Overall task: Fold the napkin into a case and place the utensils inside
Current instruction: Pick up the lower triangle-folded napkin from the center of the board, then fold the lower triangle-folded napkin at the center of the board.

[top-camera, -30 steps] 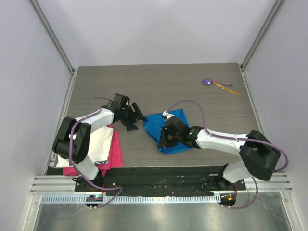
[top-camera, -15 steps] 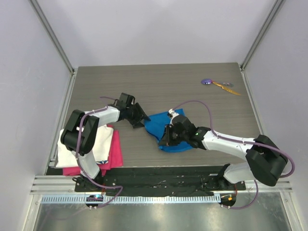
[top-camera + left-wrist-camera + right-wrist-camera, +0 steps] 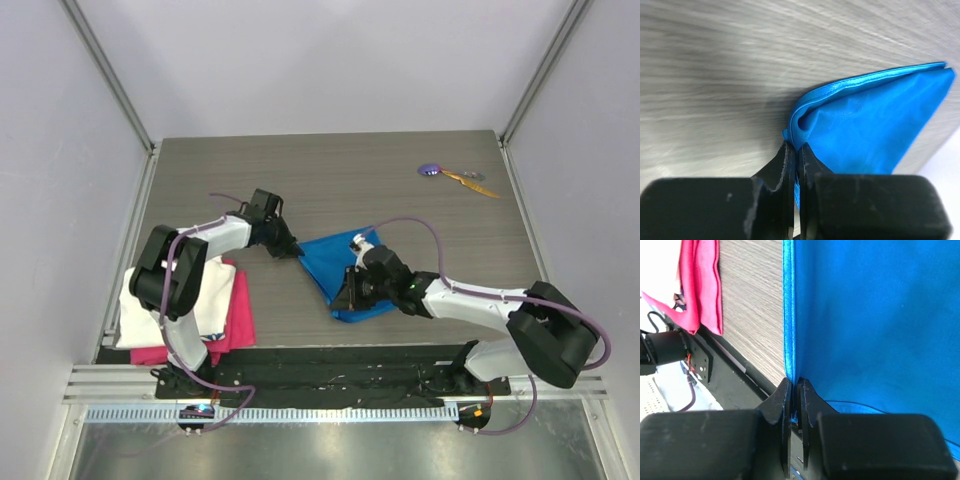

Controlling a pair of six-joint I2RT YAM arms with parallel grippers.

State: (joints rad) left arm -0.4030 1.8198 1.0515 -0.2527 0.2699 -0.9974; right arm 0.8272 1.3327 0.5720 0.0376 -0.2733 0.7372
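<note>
Left fingers (image 3: 784, 172) pinched, right fingers (image 3: 781, 407) pinched (arms inward)

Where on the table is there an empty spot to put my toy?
Bare table along the far edge left of the utensils, and between utensils and napkin. Crowded around the napkin and the cloth pile near left.

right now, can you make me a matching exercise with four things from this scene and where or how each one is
Column one:
1. napkin
2. utensils
3. pink cloth
4. left gripper

Column two:
A. shut on a corner of the blue fabric
B. far right part of the table, close to its edge
C. near left corner, under the white cloth
D. middle of the table, between the two arms

Pairs: 1-D, 2-B, 3-C, 4-A
</note>
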